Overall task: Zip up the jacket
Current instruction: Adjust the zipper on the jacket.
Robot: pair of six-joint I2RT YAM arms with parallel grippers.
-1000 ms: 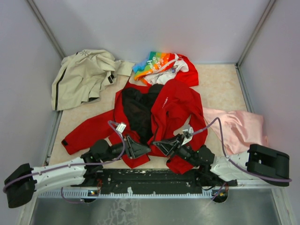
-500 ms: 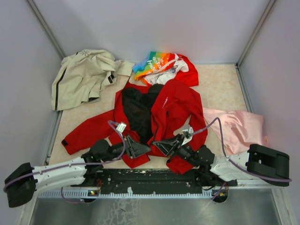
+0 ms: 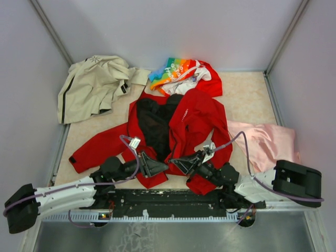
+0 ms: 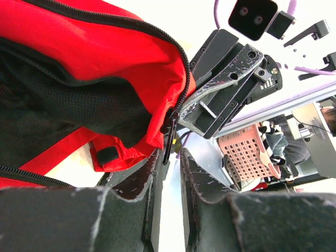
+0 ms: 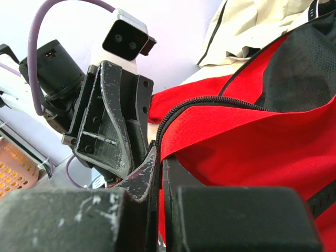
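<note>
This is a robotics lab, and I am looking into a test cell. Plain grey walls set in aluminium posts box in a beige worktop. The left arm and right arm are bolted to a black rail at its near edge, trailing purple cable. Clothes lie strewn across it: a red jacket, a beige jacket, a pink cloth. In the left wrist view a pink basket stands beyond the cell
</note>
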